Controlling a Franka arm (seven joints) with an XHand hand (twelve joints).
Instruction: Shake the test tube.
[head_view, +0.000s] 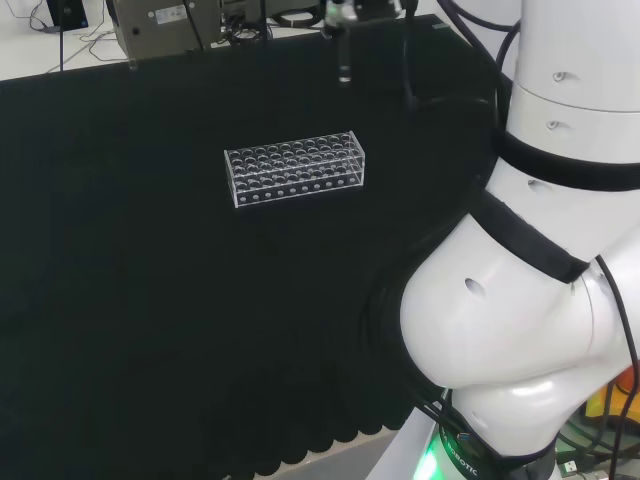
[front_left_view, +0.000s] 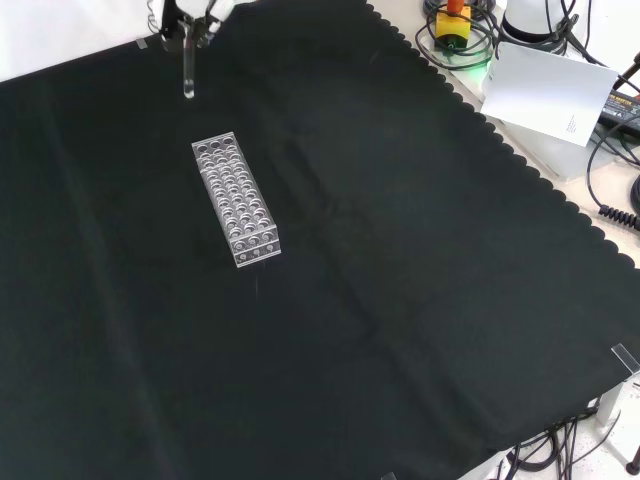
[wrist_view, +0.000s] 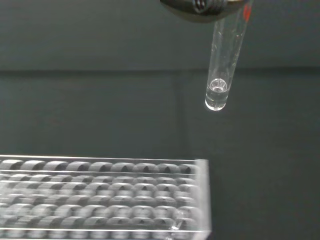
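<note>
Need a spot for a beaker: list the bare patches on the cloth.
Nearly all the black cloth is bare. In the front view, everything right of and below the clear rack is free to the scalloped edge. Only the strip above the rack is taken, where the hand holds the test tube hanging.

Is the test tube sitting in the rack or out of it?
Out. The test tube hangs upright in the hand, its round bottom clear above the cloth beyond the end of the rack.

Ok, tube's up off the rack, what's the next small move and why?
Probably start a short side-to-side shake where it is. The tube hangs upright from the robot hand, clear of the rack, with open cloth below it.
</note>
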